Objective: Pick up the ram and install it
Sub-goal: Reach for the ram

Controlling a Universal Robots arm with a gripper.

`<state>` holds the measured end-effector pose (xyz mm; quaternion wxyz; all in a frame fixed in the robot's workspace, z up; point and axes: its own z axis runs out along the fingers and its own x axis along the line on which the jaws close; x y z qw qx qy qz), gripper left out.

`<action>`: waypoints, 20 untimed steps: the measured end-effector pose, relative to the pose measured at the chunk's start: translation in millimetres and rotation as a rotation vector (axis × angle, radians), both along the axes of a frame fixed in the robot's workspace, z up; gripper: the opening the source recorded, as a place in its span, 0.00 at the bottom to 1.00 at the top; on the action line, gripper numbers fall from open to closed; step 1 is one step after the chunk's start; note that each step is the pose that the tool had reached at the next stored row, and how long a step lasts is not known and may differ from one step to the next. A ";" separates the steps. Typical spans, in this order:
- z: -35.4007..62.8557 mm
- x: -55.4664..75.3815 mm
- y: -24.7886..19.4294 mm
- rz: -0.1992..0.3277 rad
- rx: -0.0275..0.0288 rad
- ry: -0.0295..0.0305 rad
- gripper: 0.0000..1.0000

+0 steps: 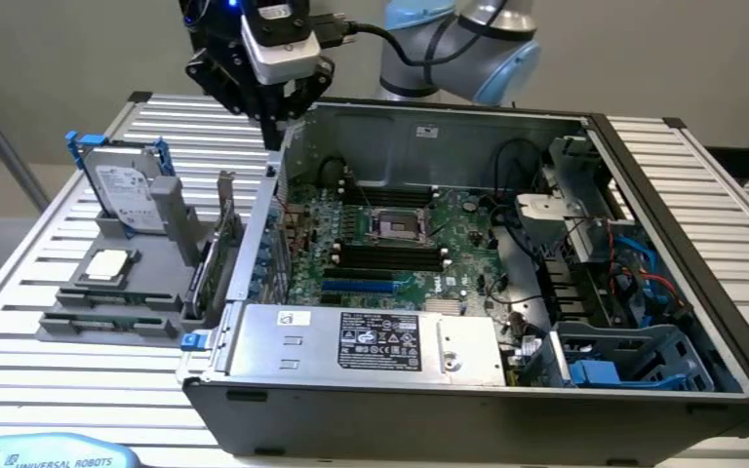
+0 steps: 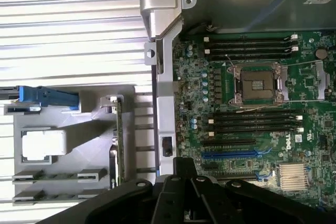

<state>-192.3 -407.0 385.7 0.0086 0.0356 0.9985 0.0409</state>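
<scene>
The ram (image 1: pixel 110 323) is a thin dark green stick lying in the front slot of the grey holder (image 1: pixel 75 297), at the exterior view's left. My gripper (image 1: pixel 274 135) hangs shut with nothing in it above the case's rear corner, well away from the stick. Its dark fingers (image 2: pixel 185 167) show pressed together over the case wall in the wrist view. Black memory slots (image 1: pixel 388 255) lie on the green motherboard (image 2: pixel 252 145), on both sides of the processor socket (image 2: pixel 258 83).
An upright expansion card (image 1: pixel 225 249) with a metal bracket stands on the holder, at its edge nearest the case wall (image 2: pixel 164 103). A hard drive (image 1: pixel 128 185) and a processor (image 1: pixel 108 263) sit on the holder. The power supply (image 1: pixel 374 341) fills the case's near side. All rests on a slatted table (image 1: pixel 36 390).
</scene>
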 end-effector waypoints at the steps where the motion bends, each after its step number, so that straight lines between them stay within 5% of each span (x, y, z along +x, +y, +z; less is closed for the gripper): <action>1: -0.6 -4.4 -0.4 0.000 -0.0001 0.0002 0.11; 20: -19.7 -90.6 -9.7 0.000 -0.0022 0.0024 0.11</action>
